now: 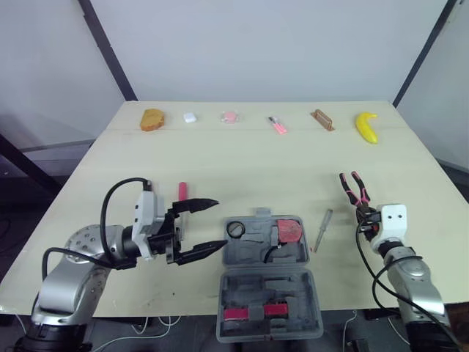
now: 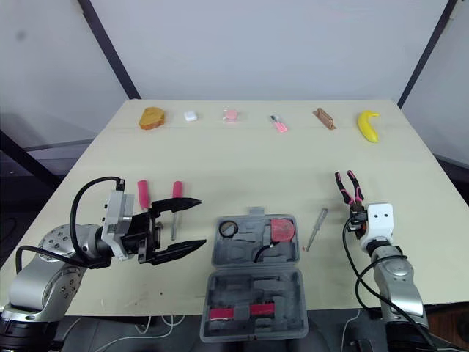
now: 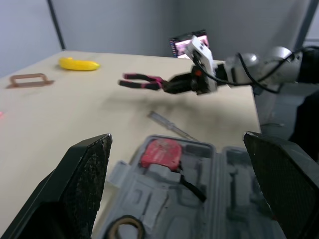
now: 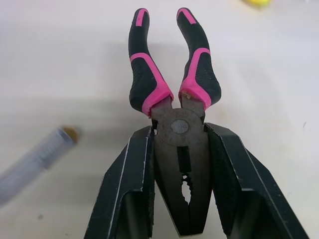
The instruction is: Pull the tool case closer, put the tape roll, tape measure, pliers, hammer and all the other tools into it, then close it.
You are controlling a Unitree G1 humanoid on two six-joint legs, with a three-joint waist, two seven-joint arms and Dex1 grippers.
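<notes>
The grey tool case [image 1: 253,290] lies open at the table's front edge. In its far half sit a black tape roll [image 1: 235,229] and a red tape measure [image 1: 288,231]; something with red parts [image 1: 249,313] rests in the near half. My right gripper [image 4: 180,134] is shut on the head of the pink-and-black pliers [image 1: 353,188], right of the case, with the handles pointing away. A clear-handled screwdriver [image 1: 322,229] lies between the case and the pliers. My left gripper [image 1: 220,224] stands open just left of the case, nothing between its fingers. Two pink-handled tools [image 2: 176,192] lie beside it.
Along the far edge lie an orange item [image 1: 152,119], a white block [image 1: 190,116], a pink disc [image 1: 230,116], a small pink item [image 1: 277,125], a brown piece [image 1: 322,119] and a banana [image 1: 366,126]. Bare table [image 1: 249,169] spreads between them and the case.
</notes>
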